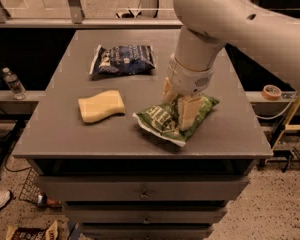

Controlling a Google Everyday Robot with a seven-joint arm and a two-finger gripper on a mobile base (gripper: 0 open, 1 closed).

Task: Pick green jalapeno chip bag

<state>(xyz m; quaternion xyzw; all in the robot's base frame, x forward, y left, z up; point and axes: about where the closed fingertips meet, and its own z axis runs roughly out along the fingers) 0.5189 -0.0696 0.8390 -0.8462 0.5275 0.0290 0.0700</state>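
Observation:
The green jalapeno chip bag (pixel 162 120) lies crumpled on the grey table (pixel 65 134), near the front right. My gripper (pixel 179 103) comes down on it from above. Its two pale fingers (pixel 188 113) press on top of the bag's upper right part and are still closing. The bag still rests on the table. The large white arm (pixel 230 19) hides the table behind the gripper.
A dark blue chip bag (pixel 122 59) lies at the back of the table. A pale yellow sponge (pixel 101 105) lies left of the green bag. A water bottle (pixel 13 83) stands on a low ledge at the left. A tape roll (pixel 272 91) sits at the right.

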